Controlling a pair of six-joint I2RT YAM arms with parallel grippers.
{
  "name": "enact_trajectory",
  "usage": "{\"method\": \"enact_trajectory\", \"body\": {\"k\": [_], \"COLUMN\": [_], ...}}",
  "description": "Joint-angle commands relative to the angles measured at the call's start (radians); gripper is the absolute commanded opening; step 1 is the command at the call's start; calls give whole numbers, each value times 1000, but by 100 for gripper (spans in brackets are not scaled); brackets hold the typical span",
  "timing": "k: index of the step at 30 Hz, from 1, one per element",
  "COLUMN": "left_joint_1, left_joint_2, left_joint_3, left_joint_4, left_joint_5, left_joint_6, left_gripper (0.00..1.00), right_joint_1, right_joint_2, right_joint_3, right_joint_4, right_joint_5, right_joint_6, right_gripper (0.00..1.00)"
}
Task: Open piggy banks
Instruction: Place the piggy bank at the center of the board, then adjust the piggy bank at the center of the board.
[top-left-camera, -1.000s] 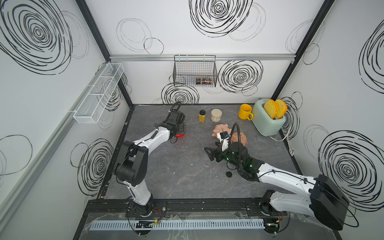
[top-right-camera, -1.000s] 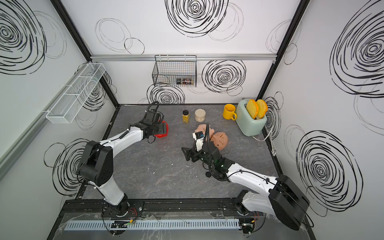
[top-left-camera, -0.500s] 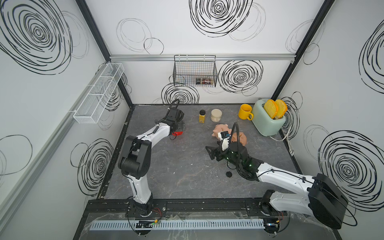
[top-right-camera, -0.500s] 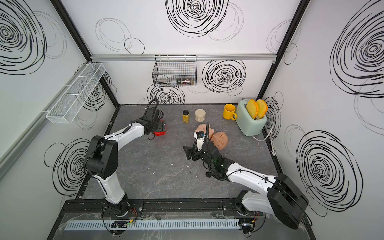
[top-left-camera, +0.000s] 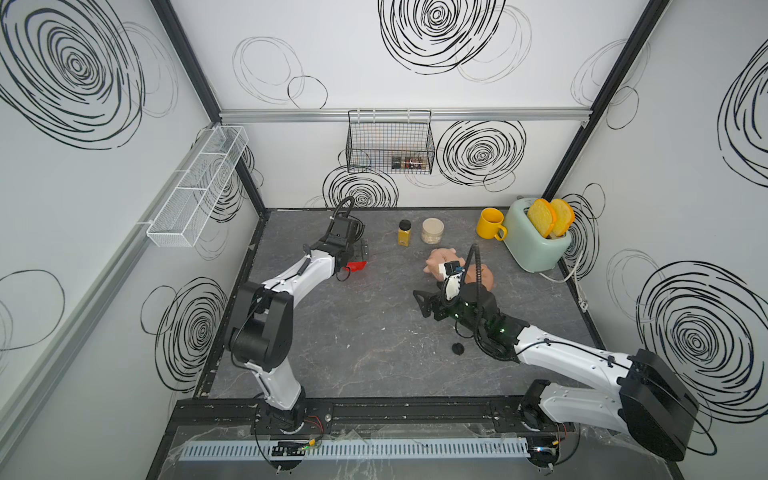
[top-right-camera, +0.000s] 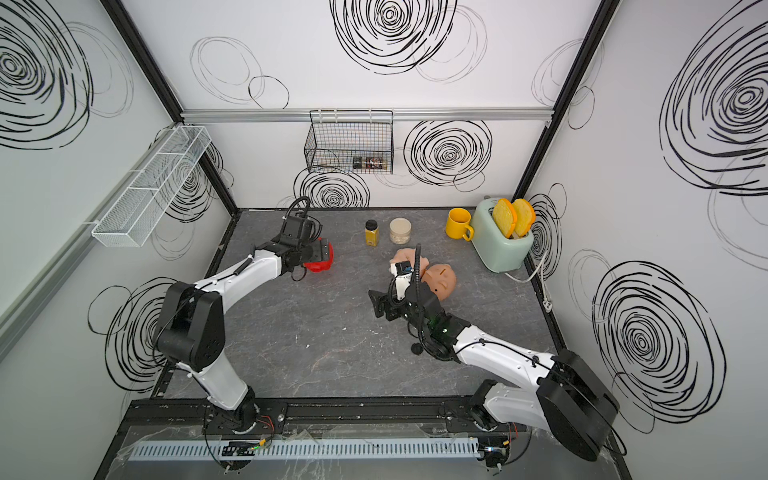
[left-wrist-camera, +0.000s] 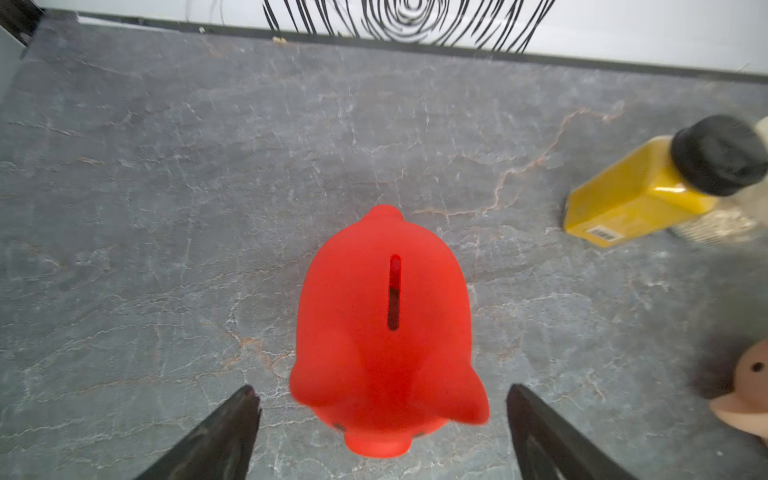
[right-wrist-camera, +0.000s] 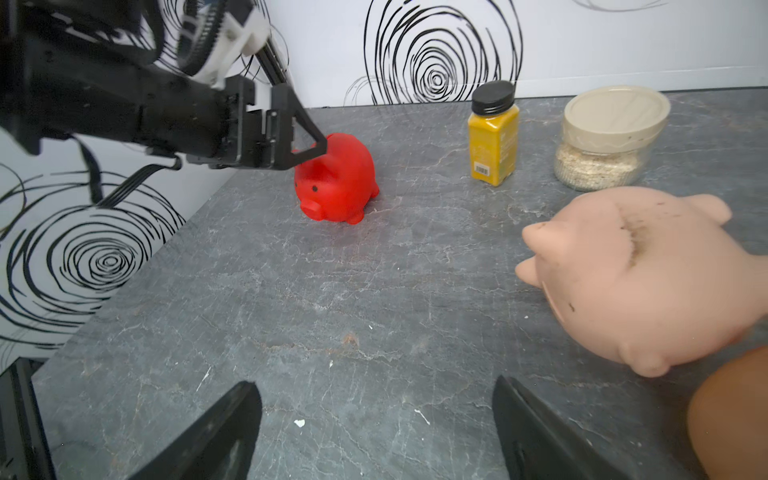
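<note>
Red pig (left-wrist-camera: 386, 332) upright on the bench (top-left-camera: 353, 353), slot up, near 10 o'clock from bench centre in both top views. Left claw (left-wrist-camera: 381, 390) spread, one finger either side of the pig's head, gaps showing. Pink pig (right-wrist-camera: 636, 274) near 1 o'clock, tan pig (top-right-camera: 442, 280) just beside it at 2. Right claw (right-wrist-camera: 374, 382) spread, empty, low over bare bench beside the pink pig. Small black plug (top-left-camera: 458, 348) lying near 5 o'clock. Spice jar (top-left-camera: 404, 232) at 12.

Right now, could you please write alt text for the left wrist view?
A red piggy bank stands upright on the grey table, coin slot up, its snout end between the open jaws of the left gripper. A yellow spice jar stands nearby.
</note>
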Motion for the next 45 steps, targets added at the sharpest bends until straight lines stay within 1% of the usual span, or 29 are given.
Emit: {"method": "enact_trajectory", "body": {"k": [1,3,5,7,10,12,13,15,17,20,22,23,26,29,32,35,39,45], "left_joint_1": [5,-3,-16,-55,-189,-284,-324,-403,-472,-522,-520,-501,-462,-455,-442,-421,-385,-341], "left_joint_2": [-124,-211,-295,-362,-427,-455,-462,-478,-488,-496,-485,-473,-444,-418,-402,-387,-360,-343], "left_joint_3": [-87,-179,-266,-339,-408,-465,-492,-548,-602,-689,-750,-753,-770,-764,-766,-777,-781,-789], "left_joint_4": [148,225,291,347,382,442,471,534,596,694,773,768,849,869,879,903,929,946], "left_joint_5": [-25,-32,-16,10,-49,-26,-16,4,3,29,43,65,161,189,201,218,271,315], "left_joint_6": [-25,-36,-64,-83,-90,-90,-120,-121,-121,-107,-125,-156,-214,-221,-229,-253,-286,-312], "left_gripper": [96,96,96,96,96,96,96,96,96,96,96,96,96,96,96,96,96,96], "right_joint_1": [-41,-74,-126,-179,-248,-283,-300,-330,-353,-377,-394,-411,-451,-467,-467,-467,-464,-441], "right_joint_2": [-84,-123,-144,-136,-94,-47,-21,43,99,197,274,322,453,585,685,731,773,791], "right_joint_3": [-33,-60,-63,-50,-4,42,71,149,213,326,408,458,609,769,881,934,969,969], "right_joint_4": [7,17,-6,-42,-111,-161,-190,-264,-317,-404,-466,-507,-651,-805,-893,-918,-943,-948], "right_joint_5": [64,98,96,88,54,19,-5,-57,-96,-141,-179,-205,-253,-248,-231,-228,-239,-239], "right_joint_6": [45,51,69,83,93,88,83,75,62,30,10,2,-15,-55,-88,-101,-113,-123], "right_gripper": [90,90,89,89,88,88,87,86,85,85,85,85,85,85,85,83,84,85]}}
